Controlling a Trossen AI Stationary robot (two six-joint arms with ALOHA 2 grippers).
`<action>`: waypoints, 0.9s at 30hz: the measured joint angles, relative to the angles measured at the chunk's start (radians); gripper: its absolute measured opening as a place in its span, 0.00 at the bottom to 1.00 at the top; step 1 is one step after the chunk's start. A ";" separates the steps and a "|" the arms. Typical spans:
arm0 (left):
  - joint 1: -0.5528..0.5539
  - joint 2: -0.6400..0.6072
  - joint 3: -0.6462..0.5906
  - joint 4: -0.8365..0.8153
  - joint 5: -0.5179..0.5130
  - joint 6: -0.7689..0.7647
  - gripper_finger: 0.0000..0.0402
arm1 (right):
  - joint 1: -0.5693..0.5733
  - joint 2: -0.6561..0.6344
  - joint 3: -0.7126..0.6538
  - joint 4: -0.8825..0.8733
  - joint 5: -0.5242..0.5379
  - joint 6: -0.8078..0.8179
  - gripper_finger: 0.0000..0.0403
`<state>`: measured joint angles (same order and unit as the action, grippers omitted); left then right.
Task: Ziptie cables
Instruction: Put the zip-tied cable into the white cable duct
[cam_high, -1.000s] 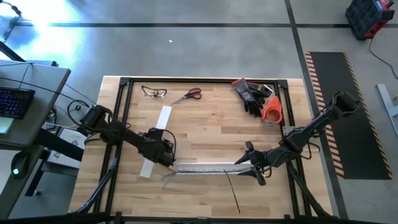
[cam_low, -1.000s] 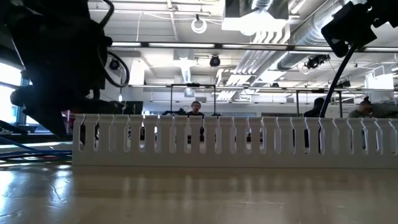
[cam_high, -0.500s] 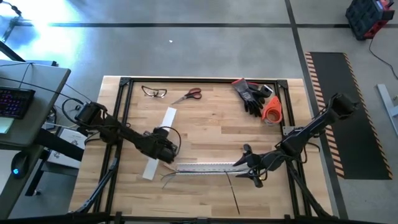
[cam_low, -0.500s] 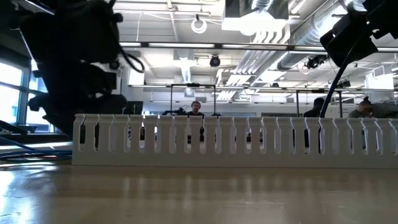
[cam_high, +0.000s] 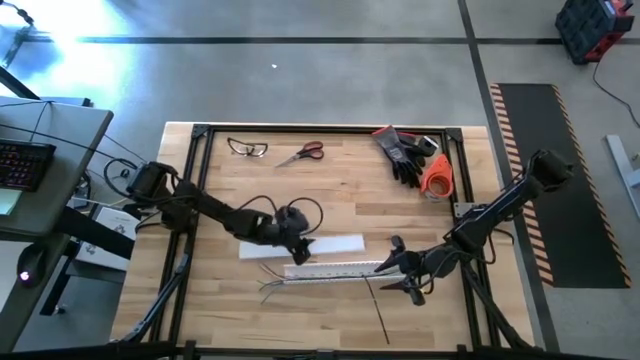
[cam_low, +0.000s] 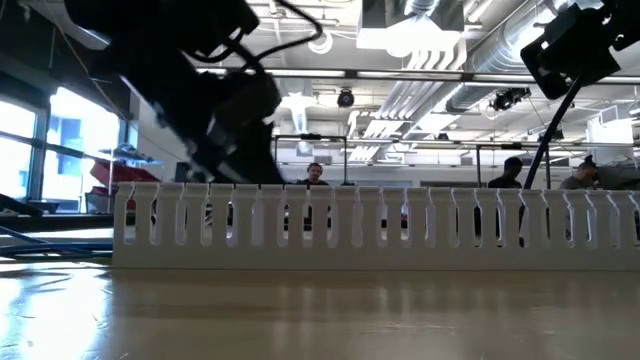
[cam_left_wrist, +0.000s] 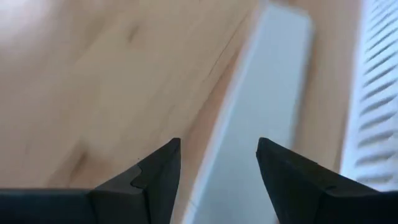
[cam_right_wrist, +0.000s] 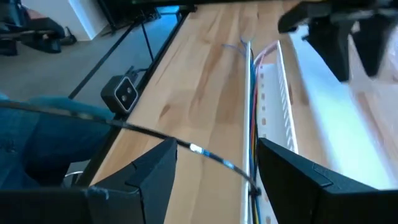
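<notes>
The left gripper (cam_high: 303, 247) is seen with fingers parted astride a flat white strip (cam_high: 300, 246). The right gripper (cam_high: 392, 268), also parted, is held at the slotted channel's (cam_high: 330, 269) end. The cables (cam_right_wrist: 252, 146) lie along that channel.

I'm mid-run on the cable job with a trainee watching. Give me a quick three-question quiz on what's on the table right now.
1. Multiple choice: what lies right beside the scissors at the table's far edge? A) safety glasses B) orange tape roll C) black gloves
2. True or false: the cables run lengthwise along the white slotted channel.
3. Short answer: which gripper is over the flat white strip, the left gripper or the right gripper?

Key: 1) A. 2) True. 3) Left; the right one is at the channel's end.
</notes>
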<state>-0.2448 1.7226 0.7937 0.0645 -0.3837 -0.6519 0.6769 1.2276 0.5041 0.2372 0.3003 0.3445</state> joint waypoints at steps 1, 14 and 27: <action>0.009 0.002 0.000 0.047 0.006 0.053 0.48 | 0.000 0.004 0.000 0.014 0.000 -0.011 0.51; -0.110 -0.035 0.161 0.036 -0.060 0.226 0.48 | -0.156 0.159 0.000 0.314 0.112 -0.162 0.51; -0.492 -0.012 0.178 -0.106 -0.528 -0.206 0.48 | -0.342 0.482 0.119 0.253 -0.148 -0.110 0.51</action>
<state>-0.7370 1.7102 0.9714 -0.0411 -0.9114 -0.8582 0.3352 1.7097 0.6227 0.4905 0.1520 0.2343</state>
